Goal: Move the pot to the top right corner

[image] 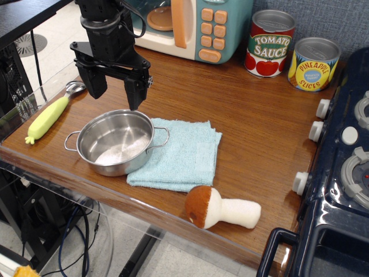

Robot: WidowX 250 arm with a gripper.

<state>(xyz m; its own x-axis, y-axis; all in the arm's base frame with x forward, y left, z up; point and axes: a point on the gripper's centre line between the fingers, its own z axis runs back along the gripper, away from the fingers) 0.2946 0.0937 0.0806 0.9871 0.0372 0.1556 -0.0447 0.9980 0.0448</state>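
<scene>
The shiny steel pot sits near the table's front left, its right side resting on the edge of a light blue cloth. It is empty and has two thin wire loop handles. My black gripper hangs just above and behind the pot's far rim, jaws open, holding nothing. The top right corner of the wood tabletop lies at the back right, beside two cans.
A tomato sauce can and a pineapple slices can stand at the back right. A toy microwave is at the back. A dark blue toy stove fills the right. A plush mushroom lies in front; a yellow-handled scoop lies left.
</scene>
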